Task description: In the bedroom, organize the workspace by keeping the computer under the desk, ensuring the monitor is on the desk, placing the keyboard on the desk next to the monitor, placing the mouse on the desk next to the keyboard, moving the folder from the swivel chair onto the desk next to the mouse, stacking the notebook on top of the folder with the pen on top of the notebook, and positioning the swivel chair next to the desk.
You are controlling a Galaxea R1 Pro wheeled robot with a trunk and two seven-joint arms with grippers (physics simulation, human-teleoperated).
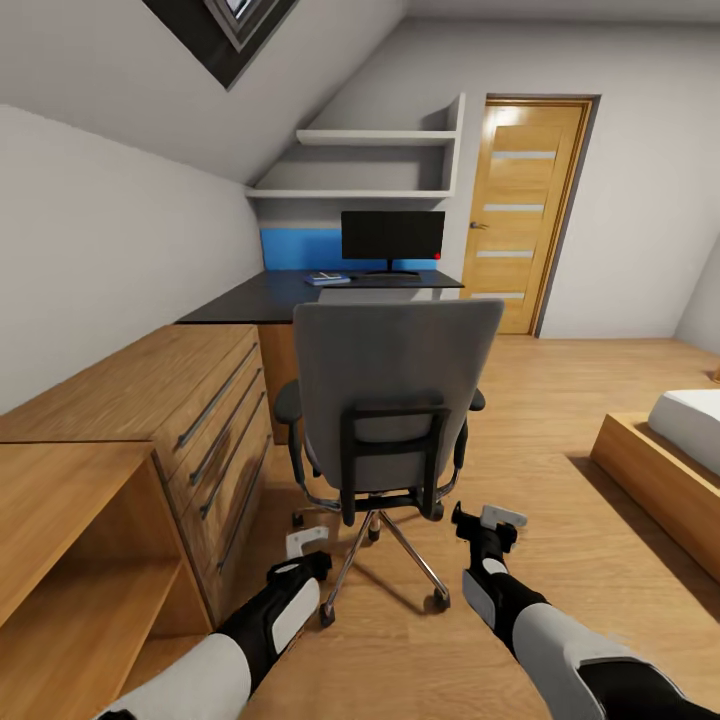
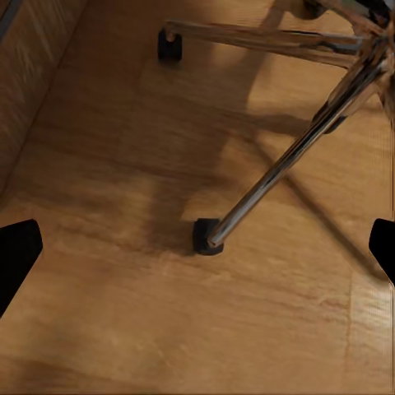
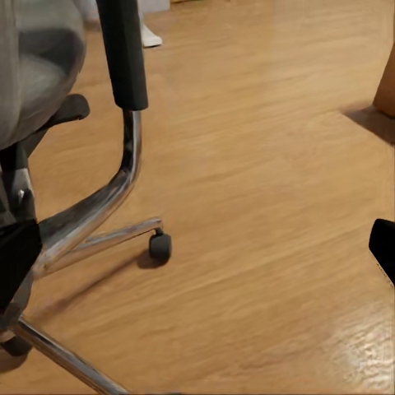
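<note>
The grey swivel chair [image 1: 398,385] stands with its back to me, a short way in front of the dark desk [image 1: 250,300]. On the desk's far end stands the black monitor [image 1: 392,236], with a small flat blue item [image 1: 326,278] to its left; I cannot tell what that item is. The backrest hides the chair's seat and anything on it. My left gripper [image 1: 305,544] hangs open near the chair's base, over a caster [image 2: 206,237]. My right gripper [image 1: 497,518] is open beside the chair's right side, near its armrest post [image 3: 123,58]. Neither holds anything.
A wooden drawer unit [image 1: 200,400] and an open wooden shelf [image 1: 70,560] line the left wall. A wooden door [image 1: 525,215] is at the back, wall shelves [image 1: 370,140] hang above the desk, and a bed [image 1: 670,440] sits at the right. Wooden floor lies between chair and bed.
</note>
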